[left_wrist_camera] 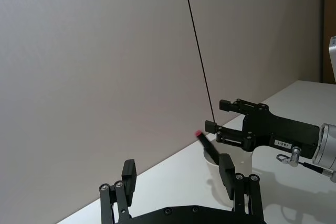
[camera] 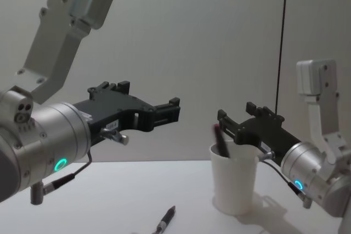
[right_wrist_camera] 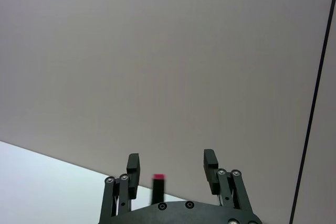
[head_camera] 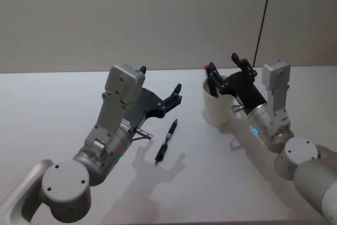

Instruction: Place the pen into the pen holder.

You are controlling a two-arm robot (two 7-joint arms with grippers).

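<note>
Pen holder [head_camera: 213,110]: white tapered paper cup, red-tipped dark pen [camera: 220,138] stood inside.
Table [head_camera: 63,109]: white, black pen [head_camera: 167,140] laid flat.
Left gripper [head_camera: 160,79]: held wide, above table.
Right gripper [head_camera: 223,61]: held wide at cup rim.

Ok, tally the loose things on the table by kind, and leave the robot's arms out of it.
Cups: 1, the white paper cup
Pens: 2, the black pen lying flat, the red-tipped pen standing in the cup
Total: 3
</note>
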